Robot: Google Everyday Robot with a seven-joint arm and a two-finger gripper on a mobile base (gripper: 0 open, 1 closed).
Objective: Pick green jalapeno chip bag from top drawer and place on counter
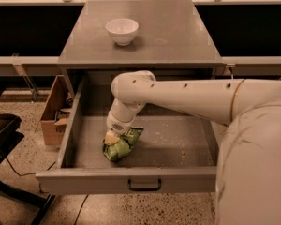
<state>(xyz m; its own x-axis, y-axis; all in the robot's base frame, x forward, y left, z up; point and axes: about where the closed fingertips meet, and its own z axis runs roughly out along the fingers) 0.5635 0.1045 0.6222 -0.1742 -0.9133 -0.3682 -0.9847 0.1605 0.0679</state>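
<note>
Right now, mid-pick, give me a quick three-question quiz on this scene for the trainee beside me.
1. What stands on the counter?
2. True or false: the green jalapeno chip bag lies on the counter.
3. Where is the gripper? A) over the counter B) down in the top drawer, at the bag C) under the drawer front
Key: 1. A white bowl. 2. False; it lies in the drawer. 3. B.

- White bowl (122, 30), just left of centre on the desk (178, 36), well apart from the jaws low in the drawer (187, 146).
- Cardboard box (54, 111), left, on the floor (18, 191).
</note>
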